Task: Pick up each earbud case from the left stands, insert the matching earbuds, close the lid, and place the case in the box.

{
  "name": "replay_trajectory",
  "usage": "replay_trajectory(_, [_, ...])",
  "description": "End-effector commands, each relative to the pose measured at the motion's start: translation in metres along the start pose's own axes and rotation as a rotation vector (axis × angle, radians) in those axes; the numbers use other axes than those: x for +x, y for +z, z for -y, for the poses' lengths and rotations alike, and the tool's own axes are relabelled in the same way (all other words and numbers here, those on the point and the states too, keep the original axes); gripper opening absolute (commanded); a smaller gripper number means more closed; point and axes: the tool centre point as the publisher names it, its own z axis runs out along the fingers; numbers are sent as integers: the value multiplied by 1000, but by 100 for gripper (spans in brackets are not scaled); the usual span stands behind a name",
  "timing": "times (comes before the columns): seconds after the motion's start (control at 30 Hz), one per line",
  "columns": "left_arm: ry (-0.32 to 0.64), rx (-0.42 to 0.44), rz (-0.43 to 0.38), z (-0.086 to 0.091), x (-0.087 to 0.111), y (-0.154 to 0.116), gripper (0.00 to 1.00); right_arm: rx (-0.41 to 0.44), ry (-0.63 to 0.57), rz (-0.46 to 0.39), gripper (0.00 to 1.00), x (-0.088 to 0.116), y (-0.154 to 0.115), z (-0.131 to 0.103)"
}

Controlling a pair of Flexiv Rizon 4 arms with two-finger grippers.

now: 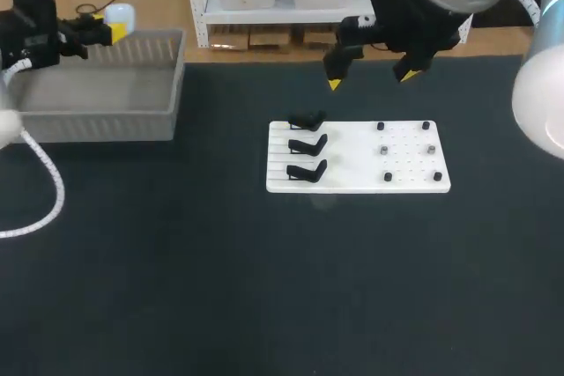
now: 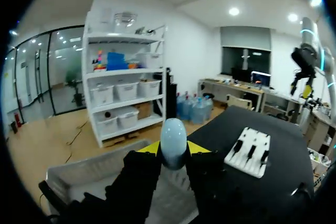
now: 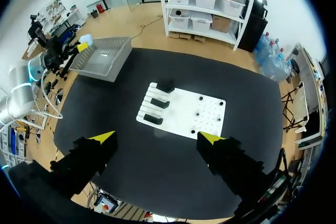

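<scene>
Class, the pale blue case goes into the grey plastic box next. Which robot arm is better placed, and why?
Left. The left gripper holds the pale blue oval case over the grey plastic box; the right gripper hangs open, empty, away by the white board.

We take the board point(image 1: 352, 169) as our mark; it lies on the counter point(image 1: 176, 261). Three stands point(image 1: 307, 143) sit on the board's left part, in a row from back to front, and small pieces point(image 1: 385, 149) are spread over its right part. The box point(image 1: 97, 114) stands well to the board's left and farther back. Our left pincer point(image 1: 109, 26) hangs over the box, gripping the earbud case point(image 1: 121, 16). Our right pincer point(image 1: 370, 78) hangs just behind the board, fingers apart.
</scene>
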Motion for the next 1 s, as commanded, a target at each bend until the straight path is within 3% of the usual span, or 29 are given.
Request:
replay_trajectory(0.03, [-69, -94, -42, -34, 19, 37, 0, 1, 2, 19, 100, 3, 0, 1])
replay_trajectory(0.1, [-61, -107, -100, -43, 33, 40, 0, 1, 2, 19, 100, 3, 0, 1])
replay_trajectory(0.3, [-93, -145, -170, -60, 58, 33, 0, 1, 2, 19, 100, 3, 0, 1])
replay_trajectory(0.33, [-91, -153, -176, -62, 60, 31, 17, 1, 2, 19, 100, 3, 0, 1])
replay_trajectory(0.37, [-94, -161, -180, -63, 61, 29, 65, 1, 2, 19, 100, 3, 0, 1])
replay_trajectory(0.4, [-96, -167, -179, -64, 62, 27, 100, 1, 2, 19, 100, 3, 0, 1])
replay_trajectory(0.67, [-90, -194, -150, -64, 54, 7, 100, 1, 2, 19, 100, 3, 0, 1])
replay_trajectory(0.83, [-119, -205, -56, -56, 38, -7, 100, 1, 2, 19, 100, 3, 0, 1])
replay_trajectory(1.0, [-119, -205, -56, -56, 38, -7, 100, 1, 2, 19, 100, 3, 0, 1])
